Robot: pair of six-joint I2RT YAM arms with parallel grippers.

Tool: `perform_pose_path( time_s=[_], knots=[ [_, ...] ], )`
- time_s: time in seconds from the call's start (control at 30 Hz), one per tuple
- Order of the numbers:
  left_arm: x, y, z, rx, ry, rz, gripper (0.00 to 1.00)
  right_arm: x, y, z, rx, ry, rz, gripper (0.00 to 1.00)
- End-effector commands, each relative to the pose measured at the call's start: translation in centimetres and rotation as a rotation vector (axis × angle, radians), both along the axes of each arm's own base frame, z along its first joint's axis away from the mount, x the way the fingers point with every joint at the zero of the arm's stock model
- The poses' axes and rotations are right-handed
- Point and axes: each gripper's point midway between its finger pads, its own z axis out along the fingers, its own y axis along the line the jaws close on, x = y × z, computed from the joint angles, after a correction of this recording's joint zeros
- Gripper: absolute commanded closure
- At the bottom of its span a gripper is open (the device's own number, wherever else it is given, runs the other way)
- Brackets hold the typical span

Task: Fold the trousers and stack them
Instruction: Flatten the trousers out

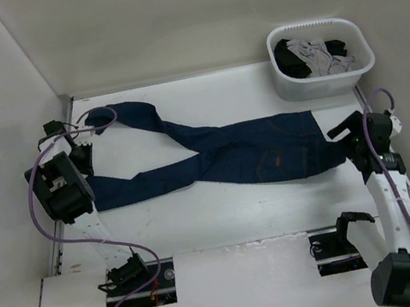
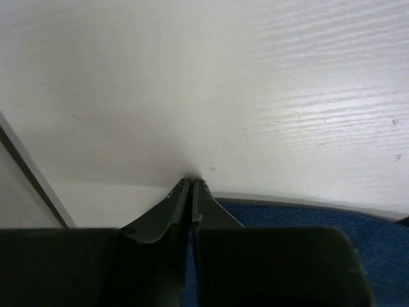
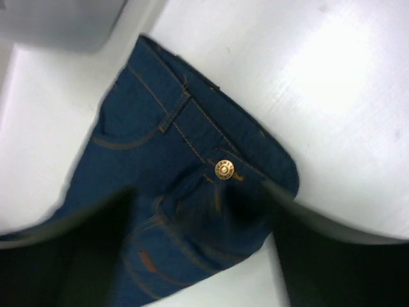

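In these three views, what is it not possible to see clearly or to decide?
- Left wrist view: the jaws of the left gripper are shut, but their own bodies hide whether the trousers are pinched.
- Right wrist view: the right gripper is blurred; contact with the waistband is unclear.
- Top view: the left arm covers one leg end; the garments in the basket are too small to identify.

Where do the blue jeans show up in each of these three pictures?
Top: jeans across the middle, legs spread apart, waist at right.
Left wrist: jeans as a blue strip, bottom right.
Right wrist: jeans fill the centre, button showing.
Shared landmark: the white table.
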Motion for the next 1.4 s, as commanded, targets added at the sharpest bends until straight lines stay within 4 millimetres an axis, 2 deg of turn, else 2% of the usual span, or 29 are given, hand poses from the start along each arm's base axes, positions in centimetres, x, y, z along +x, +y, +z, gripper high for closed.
perform_pose_path(
  time_s=[0.0,0.1,0.3,0.4,0.53,0.67,0.7,0.73,0.8,0.83,0.9,0.93,1.0,1.1,1.17,1.23,1.27,1.33,1.37],
  knots=[
    [-2.4,-1.3,-0.6,-0.035,0.038,-0.006,1.00,-2.6,-0.2,0.7,0.127,-0.025,-0.151,0.00],
    [-1.9,-0.2,0.8,0.011,-0.039,0.017,1.00,-2.9,1.4,0.0,0.300,-0.066,-0.207,0.00],
    [-0.7,1.6,4.5,0.081,-0.183,0.051,1.00,0.4,4.0,-2.2,0.580,-0.052,-0.271,0.00],
    [-0.2,2.0,6.5,0.098,-0.253,0.062,1.00,2.1,3.6,-4.4,0.638,-0.013,-0.345,0.00],
    [0.3,2.3,9.8,0.129,-0.348,0.072,1.00,4.7,1.8,-6.4,0.622,0.057,-0.400,0.00],
    [0.6,3.6,14.5,0.170,-0.490,0.114,1.00,4.2,1.1,-8.9,0.573,0.158,-0.454,0.00],
    [0.5,4.1,15.7,0.181,-0.524,0.122,1.00,4.0,1.2,-9.6,0.573,0.176,-0.460,0.03],
    [0.4,4.7,16.9,0.192,-0.557,0.132,1.00,3.9,1.3,-10.4,0.578,0.192,-0.460,0.14],
    [0.1,5.6,18.7,0.201,-0.608,0.133,1.00,4.0,1.4,-11.4,0.585,0.209,-0.452,0.37],
    [0.1,6.1,19.5,0.204,-0.628,0.135,1.00,4.2,1.2,-11.6,0.579,0.210,-0.447,0.52],
    [0.1,7.4,20.5,0.216,-0.657,0.147,1.00,5.0,0.3,-11.3,0.544,0.201,-0.445,0.89],
    [0.3,8.0,21.1,0.224,-0.673,0.150,1.00,5.8,-0.1,-10.6,0.521,0.185,-0.433,0.99],
    [0.9,8.9,22.2,0.244,-0.705,0.145,1.00,8.0,-1.0,-8.4,0.468,0.121,-0.382,1.00],
    [2.9,10.5,25.6,0.293,-0.793,0.142,1.00,13.9,-1.5,-1.8,0.338,-0.074,-0.177,1.00],
    [3.9,10.9,28.2,0.311,-0.852,0.141,1.00,15.7,-1.7,1.9,0.250,-0.171,-0.094,1.00],
    [4.2,10.7,30.6,0.314,-0.907,0.128,1.00,15.6,-1.8,4.4,0.195,-0.244,-0.060,1.00],
    [4.0,10.3,31.6,0.313,-0.930,0.110,1.00,14.9,-1.8,4.9,0.178,-0.265,-0.058,1.00],
    [2.5,9.8,31.9,0.321,-0.937,0.082,1.00,12.3,-1.9,4.0,0.182,-0.267,-0.100,1.00],
    [1.5,9.8,31.2,0.342,-0.922,0.067,1.00,10.6,-2.1,2.5,0.205,-0.252,-0.147,0.98]
  ],
)
